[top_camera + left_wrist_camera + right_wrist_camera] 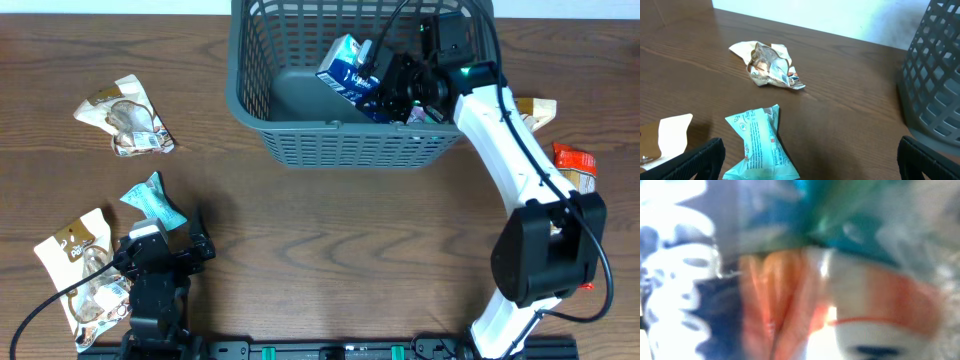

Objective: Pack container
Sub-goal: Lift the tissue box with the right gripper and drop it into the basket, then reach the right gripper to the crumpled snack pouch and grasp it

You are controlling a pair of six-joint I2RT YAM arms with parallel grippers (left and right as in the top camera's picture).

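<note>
The dark grey-blue lattice basket (340,150) stands at the back middle of the table; its wall also shows in the left wrist view (935,75). A blue and white tissue box (348,65) lies inside it. My right gripper (395,92) is down inside the basket beside that box. The right wrist view is only a blurred close-up of wrappers, so its jaws cannot be read. My left gripper (172,238) is open and empty near the front left, with a teal snack pack (762,145) on the table between its fingers (810,162), closer to the left one.
A crumpled beige pack (127,117) lies at the far left, and it also shows in the left wrist view (771,65). Another beige pack (80,275) lies at the front left. A beige pack (535,110) and an orange pack (573,160) lie right of the basket.
</note>
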